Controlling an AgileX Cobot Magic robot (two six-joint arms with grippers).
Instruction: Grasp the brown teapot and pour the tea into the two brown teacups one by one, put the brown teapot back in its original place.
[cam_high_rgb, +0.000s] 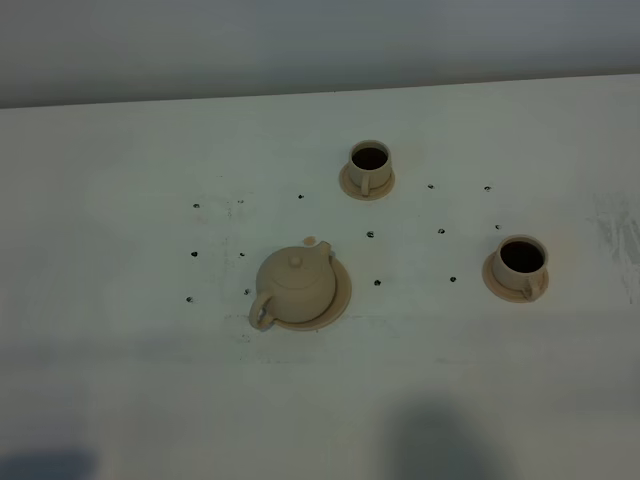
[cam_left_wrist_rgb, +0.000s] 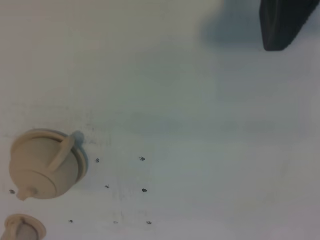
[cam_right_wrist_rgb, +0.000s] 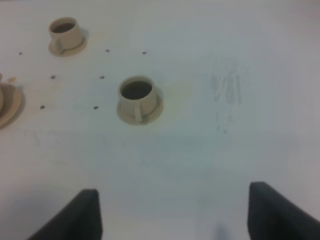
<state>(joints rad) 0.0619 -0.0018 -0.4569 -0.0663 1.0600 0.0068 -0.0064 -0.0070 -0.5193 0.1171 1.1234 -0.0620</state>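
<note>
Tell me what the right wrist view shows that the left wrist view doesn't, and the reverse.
Only the right wrist view shows the nearer teacup with its dark tea, a scuffed patch of table, and both fingers of the right gripper, spread wide. Only the left wrist view shows the whole teapot, with its handle. Both show the farther teacup, the white table and its small dark dots.

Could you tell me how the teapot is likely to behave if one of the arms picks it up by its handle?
The teapot looks like rigid glazed pottery, so probably stiff, breakable and somewhat slick. Its squat round body sits off to one side of the loop handle, so it may swing or tilt spout-down when lifted. The knobbed lid seems loose-fitting and could slip off in a steep tilt.
</note>
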